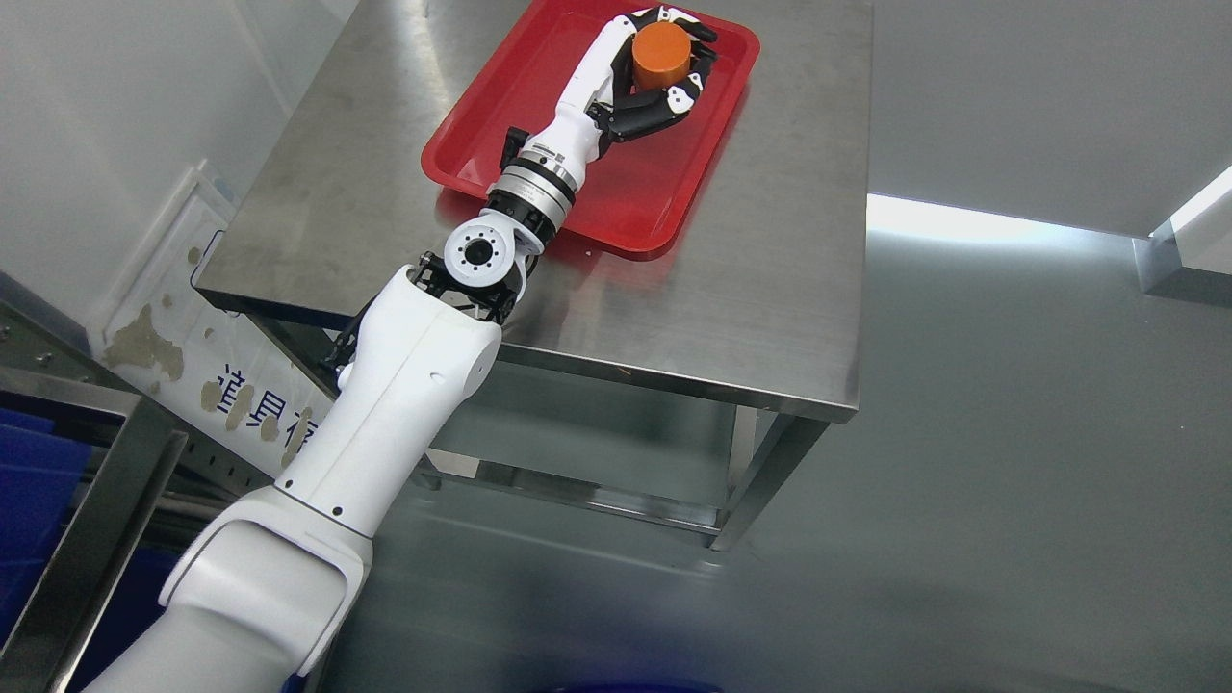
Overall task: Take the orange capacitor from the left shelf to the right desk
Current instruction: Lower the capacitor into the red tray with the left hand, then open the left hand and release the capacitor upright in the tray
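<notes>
**Left hand holding the orange capacitor over the red tray**

From my head camera I see the left arm (pixel 404 385) coming in from the lower left and stretching up across the steel desk (pixel 770 269). Its left hand (pixel 654 72) is out over the far end of a red tray (pixel 664 207) that sits on the desk top. The fingers (pixel 685 94) are curled around the orange capacitor (pixel 661 55), a short round cylinder, with the thumb along its lower edge and the fingers wrapping around its far side. The capacitor sits inside the tray's outline near the far right corner; I cannot tell whether its base is touching the tray floor or is held just above it.

At the left edge I see part of a metal shelf frame (pixel 106 491) with blue bins (pixel 29 481) inside, and a worn white sign (pixel 221 385) leaning beside the desk leg. I see no right arm.
</notes>
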{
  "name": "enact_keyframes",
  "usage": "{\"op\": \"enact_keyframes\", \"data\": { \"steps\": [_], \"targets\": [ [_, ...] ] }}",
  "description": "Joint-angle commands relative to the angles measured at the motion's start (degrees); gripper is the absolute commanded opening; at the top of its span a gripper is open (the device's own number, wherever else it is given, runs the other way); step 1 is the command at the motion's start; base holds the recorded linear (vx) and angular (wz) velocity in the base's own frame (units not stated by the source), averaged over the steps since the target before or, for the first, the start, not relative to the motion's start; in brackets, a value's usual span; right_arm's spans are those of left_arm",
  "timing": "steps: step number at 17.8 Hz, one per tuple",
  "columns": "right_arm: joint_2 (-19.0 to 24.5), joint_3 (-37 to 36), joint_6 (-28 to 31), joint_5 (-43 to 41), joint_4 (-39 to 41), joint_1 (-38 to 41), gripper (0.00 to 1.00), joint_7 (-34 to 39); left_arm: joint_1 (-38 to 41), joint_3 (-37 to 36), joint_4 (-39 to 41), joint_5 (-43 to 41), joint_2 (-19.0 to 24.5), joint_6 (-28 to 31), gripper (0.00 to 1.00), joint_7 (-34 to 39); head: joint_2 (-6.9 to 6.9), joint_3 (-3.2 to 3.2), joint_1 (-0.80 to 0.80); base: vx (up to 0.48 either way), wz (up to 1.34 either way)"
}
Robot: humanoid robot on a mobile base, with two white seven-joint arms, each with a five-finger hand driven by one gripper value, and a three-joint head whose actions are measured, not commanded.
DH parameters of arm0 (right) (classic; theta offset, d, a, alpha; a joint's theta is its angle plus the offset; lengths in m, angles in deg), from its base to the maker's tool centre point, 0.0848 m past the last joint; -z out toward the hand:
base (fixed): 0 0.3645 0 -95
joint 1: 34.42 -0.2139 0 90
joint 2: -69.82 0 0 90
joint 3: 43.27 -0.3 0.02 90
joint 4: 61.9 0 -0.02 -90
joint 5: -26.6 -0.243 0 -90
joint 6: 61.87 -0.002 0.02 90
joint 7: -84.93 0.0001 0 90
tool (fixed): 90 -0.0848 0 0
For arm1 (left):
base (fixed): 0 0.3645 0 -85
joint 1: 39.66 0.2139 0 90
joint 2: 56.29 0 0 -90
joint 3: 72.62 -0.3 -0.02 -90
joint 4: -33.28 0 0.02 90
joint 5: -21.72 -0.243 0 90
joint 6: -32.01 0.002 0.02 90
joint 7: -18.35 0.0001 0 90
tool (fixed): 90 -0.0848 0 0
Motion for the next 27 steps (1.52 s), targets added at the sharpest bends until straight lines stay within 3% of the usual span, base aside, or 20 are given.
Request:
{"op": "enact_keyframes", "data": {
  "steps": [1,2,5,9,11,14,17,20,23,27],
  "targets": [
    [-1.0,-0.6,0.0,0.4,1.0,1.3,1.0,0.0,-2.7,-3.8,-13.2,0.0,1.0,1.3,0.18,2.3,0.0,0.0,0.0,0.0,0.0],
    [-1.0,-0.6,0.0,0.4,1.0,1.3,1.0,0.0,-3.0,-3.1,-13.2,0.0,1.0,1.6,0.25,2.3,0.0,0.0,0.0,0.0,0.0],
    [-1.0,-0.6,0.0,0.4,1.0,1.3,1.0,0.0,-4.3,-2.2,-13.1,0.1,1.0,3.7,0.63,2.2,0.0,0.0,0.0,0.0,0.0],
    [-1.0,-0.6,0.0,0.4,1.0,1.2,1.0,0.0,-6.4,1.1,-13.0,0.1,1.0,4.2,0.82,1.9,0.0,0.0,0.0,0.0,0.0],
    [-1.0,-0.6,0.0,0.4,1.0,1.2,1.0,0.0,-7.8,4.6,-12.8,0.2,1.0,4.2,0.97,1.6,0.0,0.0,0.0,0.0,0.0],
    [-1.0,-0.6,0.0,0.4,1.0,1.3,1.0,0.0,-8.6,12.0,-10.1,0.3,1.0,4.0,1.0,1.6,0.0,0.0,0.0,0.0,0.0],
    [-1.0,-0.6,0.0,0.4,1.0,1.3,1.0,0.0,-6.1,15.6,-0.8,0.3,1.0,4.6,1.0,1.7,0.0,0.0,0.0,0.0,0.0],
    [-1.0,-0.6,0.0,0.4,1.0,1.2,1.0,0.0,2.8,17.9,14.5,0.3,1.0,10.8,1.0,1.6,0.0,0.0,0.0,0.0,0.0],
    [-1.0,-0.6,0.0,0.4,1.0,1.3,1.0,0.0,13.3,20.0,27.9,0.3,1.0,12.5,1.0,-0.9,0.0,0.0,0.0,0.0,0.0],
    [-1.0,-0.6,0.0,0.4,1.0,1.3,1.0,0.0,20.6,25.8,37.5,0.4,3.6,12.5,1.0,-3.8,0.0,0.0,0.0,0.0,0.0]
  ]
}}
